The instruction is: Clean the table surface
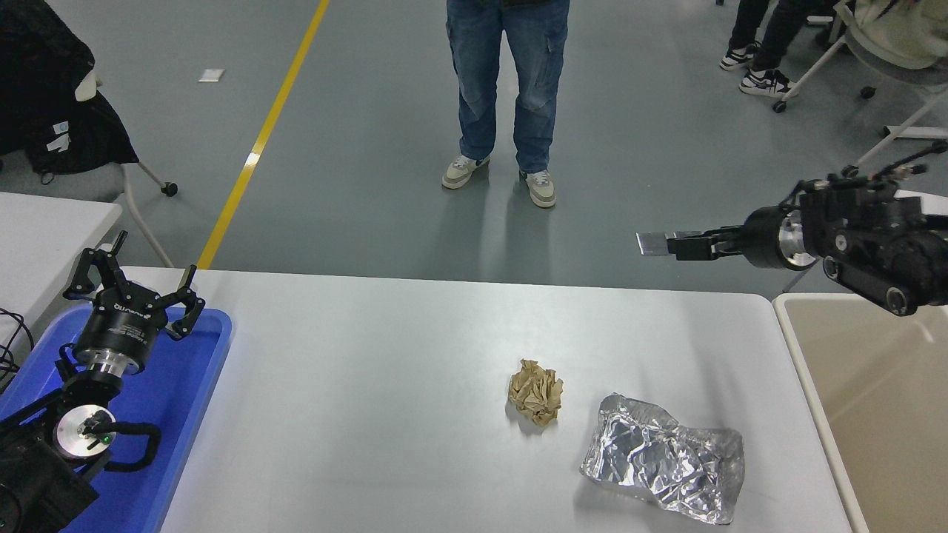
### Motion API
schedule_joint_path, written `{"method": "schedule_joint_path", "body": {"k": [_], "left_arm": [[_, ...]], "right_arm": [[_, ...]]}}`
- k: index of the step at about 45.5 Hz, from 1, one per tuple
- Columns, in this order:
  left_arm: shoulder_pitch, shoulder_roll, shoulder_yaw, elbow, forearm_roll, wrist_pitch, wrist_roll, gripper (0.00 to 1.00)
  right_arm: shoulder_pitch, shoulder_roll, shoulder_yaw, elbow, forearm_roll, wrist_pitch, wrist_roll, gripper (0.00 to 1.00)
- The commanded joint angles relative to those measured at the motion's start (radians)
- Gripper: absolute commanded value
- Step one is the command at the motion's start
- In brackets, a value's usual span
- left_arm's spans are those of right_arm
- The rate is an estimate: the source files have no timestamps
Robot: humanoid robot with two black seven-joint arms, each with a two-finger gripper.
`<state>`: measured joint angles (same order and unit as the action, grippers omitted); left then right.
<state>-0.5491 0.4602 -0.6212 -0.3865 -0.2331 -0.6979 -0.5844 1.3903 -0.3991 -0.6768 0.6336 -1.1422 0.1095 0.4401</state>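
**Right gripper held above table's far right edge**

The right gripper (666,244), at the frame's right, looks open and empty. The table surface (385,385) fills the lower frame, holding a crumpled brown paper ball (535,391) beside crumpled foil (663,468). The left gripper (137,290) rests released at lower left.

Table surface (385,355): large matte white rectangular top, rounded far-right corner, level, spanning most of the view. Carries a crumpled brown paper ball (535,392) right of centre and a crumpled foil sheet (663,459) near right, close but apart.
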Motion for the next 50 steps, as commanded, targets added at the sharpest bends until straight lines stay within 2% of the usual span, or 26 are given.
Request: {"method": "schedule_joint_path", "body": {"k": [1, 19, 27, 50], "left_arm": [[0.000, 0.000, 0.000, 0.000, 0.000, 0.000, 0.000, 1.00], [0.001, 0.000, 0.000, 0.000, 0.000, 0.000, 0.000, 1.00], [0.000, 0.000, 0.000, 0.000, 0.000, 0.000, 0.000, 1.00], [0.000, 0.000, 0.000, 0.000, 0.000, 0.000, 0.000, 1.00]], "right_arm": [[0.042, 0.086, -0.150, 0.014, -0.108, 0.001, 0.046, 0.98], [0.058, 0.169, -0.280, 0.089, -0.221, 0.003, 0.147, 0.98], [0.046, 0.174, -0.280, 0.132, -0.223, 0.003, 0.152, 0.98], [-0.146, 0.183, -0.291, 0.046, -0.234, -0.001, 0.150, 0.98]]}}
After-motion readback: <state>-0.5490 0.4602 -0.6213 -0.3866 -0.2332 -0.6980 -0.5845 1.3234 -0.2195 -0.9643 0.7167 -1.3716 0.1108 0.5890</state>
